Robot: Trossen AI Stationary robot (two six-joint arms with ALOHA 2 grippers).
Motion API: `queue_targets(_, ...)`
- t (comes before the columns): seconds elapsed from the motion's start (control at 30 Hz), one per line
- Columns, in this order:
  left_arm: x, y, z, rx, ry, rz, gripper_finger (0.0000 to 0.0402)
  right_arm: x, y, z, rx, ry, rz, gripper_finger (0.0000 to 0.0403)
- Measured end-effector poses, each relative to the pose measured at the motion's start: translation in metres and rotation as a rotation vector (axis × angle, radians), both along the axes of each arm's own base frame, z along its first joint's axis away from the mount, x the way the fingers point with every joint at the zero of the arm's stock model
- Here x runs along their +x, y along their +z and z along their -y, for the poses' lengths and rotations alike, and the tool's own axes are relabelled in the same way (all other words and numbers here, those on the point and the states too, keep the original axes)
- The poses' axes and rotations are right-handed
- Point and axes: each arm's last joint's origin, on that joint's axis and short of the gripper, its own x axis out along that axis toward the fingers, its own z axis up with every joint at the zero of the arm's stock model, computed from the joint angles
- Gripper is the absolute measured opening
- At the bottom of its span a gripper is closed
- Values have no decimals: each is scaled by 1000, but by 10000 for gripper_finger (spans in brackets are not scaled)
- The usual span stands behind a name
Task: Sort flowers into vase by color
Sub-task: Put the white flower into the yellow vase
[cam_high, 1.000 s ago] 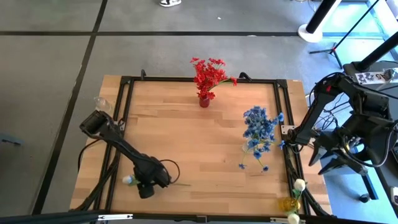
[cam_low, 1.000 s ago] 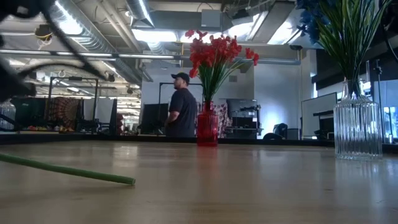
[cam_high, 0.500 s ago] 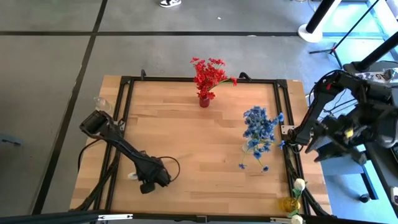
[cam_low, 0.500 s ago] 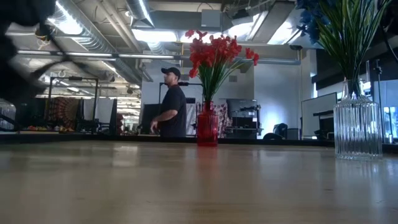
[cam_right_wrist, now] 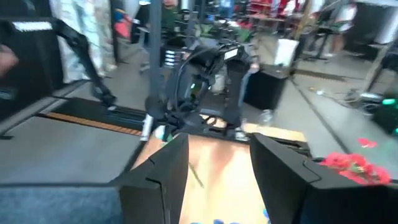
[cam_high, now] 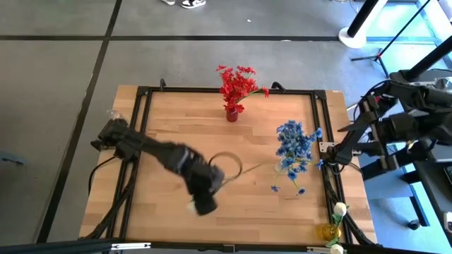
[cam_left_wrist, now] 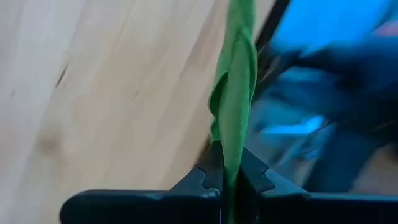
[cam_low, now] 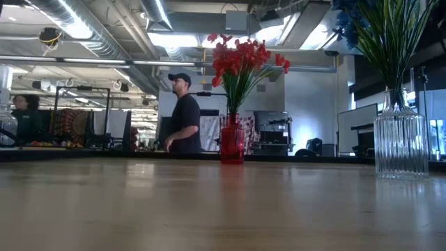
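Since a second ago, your left arm has swung from the near-left corner toward the middle of the table [cam_high: 212,127], and the left gripper [cam_high: 204,204] now sits lifted over the near-centre boards, blurred in the high view. Its wrist view shows the fingers [cam_left_wrist: 202,177] pinched tight on a green stem [cam_left_wrist: 235,106], so you have a flower in hand; the thin stem runs from the gripper out toward the right, and a pale blossom seems to show at the gripper's near side, though the blur makes that hard to confirm. You have red flowers [cam_high: 237,85] standing in a red vase [cam_high: 232,114] at the far centre, and blue flowers [cam_high: 294,144] in a clear ribbed vase [cam_low: 401,143] on the right, with a few blue blossoms hanging low from the bunch. White flowers [cam_high: 337,224] stand in a yellowish vase [cam_high: 328,231] at the near-right corner. Your right gripper [cam_right_wrist: 214,180] waits off the right edge of the table, fingers spread and holding nothing. Beyond the table, a person [cam_low: 182,115] in a cap stands in the room.
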Motion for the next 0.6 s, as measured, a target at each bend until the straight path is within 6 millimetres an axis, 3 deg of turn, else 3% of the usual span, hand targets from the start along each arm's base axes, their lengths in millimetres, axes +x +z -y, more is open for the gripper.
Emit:
queue_targets(0.17, 18, 41, -30, -92, 127, 157, 4, 19, 3, -11, -21, -43, -9, 172)
queue_targets(0.37, 41, 70, -39, -302, 156, 401, 4, 63, 0, -43, -76, 51, -61, 172)
queue_targets(0.5, 50, 81, -43, -394, 168, 507, 4, 102, -11, -68, -256, 169, -73, 172)
queue_targets(0.6, 54, 85, -47, -432, 221, 524, 5, 125, -23, -75, -495, 149, -93, 172)
